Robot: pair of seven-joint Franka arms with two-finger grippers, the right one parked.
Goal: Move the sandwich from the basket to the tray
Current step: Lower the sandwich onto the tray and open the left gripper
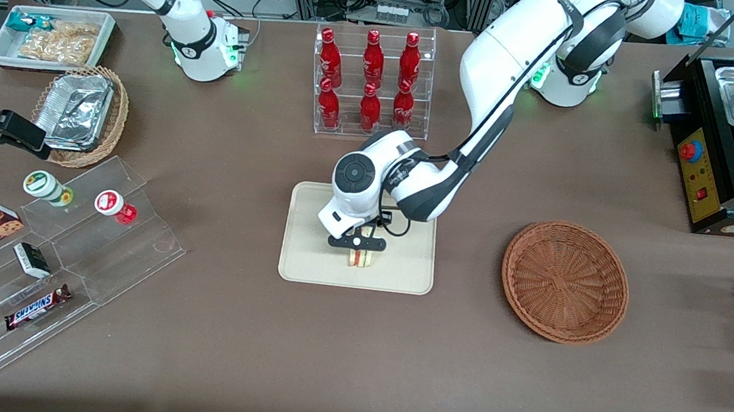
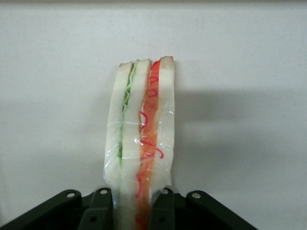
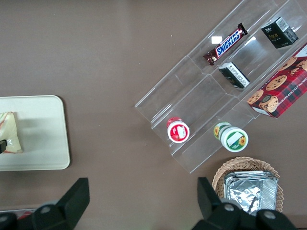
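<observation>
Gripper [image 1: 365,245] clamps the sandwich [image 1: 363,258] on edge over the tray [image 1: 307,254]; release risks it toppling sideways.

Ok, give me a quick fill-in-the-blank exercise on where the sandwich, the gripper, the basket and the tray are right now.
1. The gripper is shut on the ____.
2. The sandwich is over the cream-beige ____, not the wicker bowl.
3. The reddish-brown basket now holds ____.
4. The tray lies nearer to the front camera than the rack of red ____.

Missing words: sandwich; tray; nothing; bottles
</observation>
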